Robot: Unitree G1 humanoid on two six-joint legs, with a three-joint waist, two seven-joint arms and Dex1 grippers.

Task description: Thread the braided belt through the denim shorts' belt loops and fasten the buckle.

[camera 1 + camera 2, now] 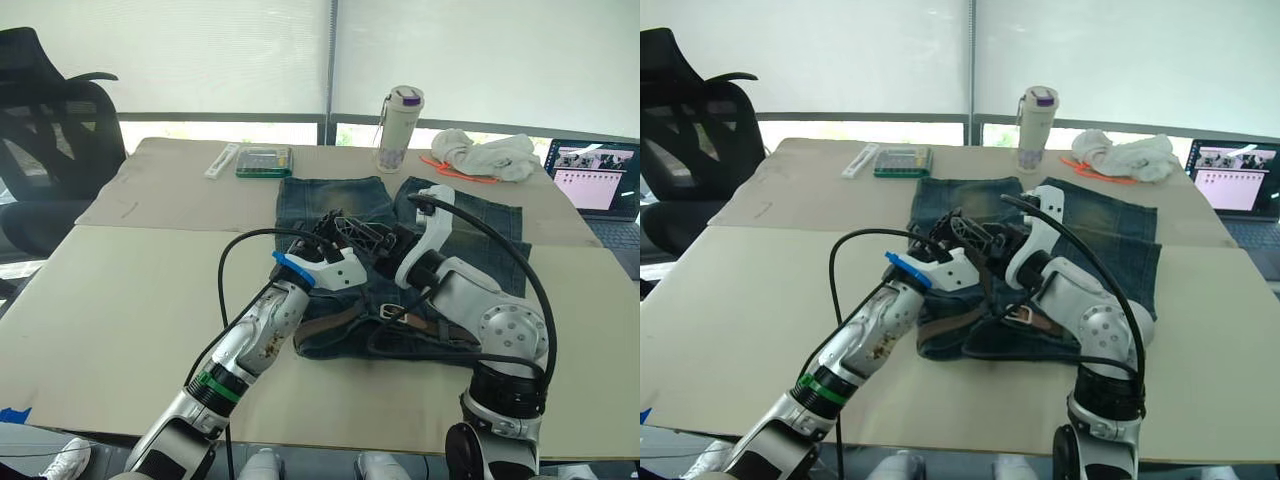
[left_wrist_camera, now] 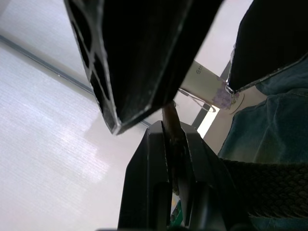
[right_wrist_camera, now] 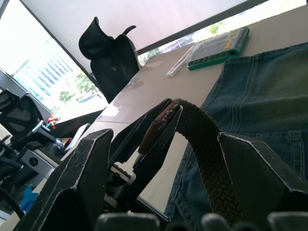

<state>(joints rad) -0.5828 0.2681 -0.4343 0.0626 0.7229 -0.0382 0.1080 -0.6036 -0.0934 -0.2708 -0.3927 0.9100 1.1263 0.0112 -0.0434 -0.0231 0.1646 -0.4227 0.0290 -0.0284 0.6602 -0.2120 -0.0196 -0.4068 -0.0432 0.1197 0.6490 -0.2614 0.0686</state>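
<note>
The denim shorts (image 1: 470, 225) lie flat on the table, waistband toward me. The braided belt (image 1: 330, 322) runs along the waistband, its silver buckle (image 1: 391, 313) lying near the middle. One end of the belt (image 3: 202, 144) arches up off the shorts. My left gripper (image 1: 350, 232) is shut on that end's tip, a little above the shorts. My right gripper (image 1: 385, 243) faces it closely and is open, its fingers (image 3: 82, 183) standing either side of the raised belt without touching it. My arms hide the belt loops.
Behind the shorts stand a bottle (image 1: 400, 128), a white cloth bundle (image 1: 490, 153) and an open laptop (image 1: 600, 180) at the right edge. A green case (image 1: 264, 161) and a white strip (image 1: 222, 160) lie back left. An office chair (image 1: 50, 130) stands beyond the table's left side.
</note>
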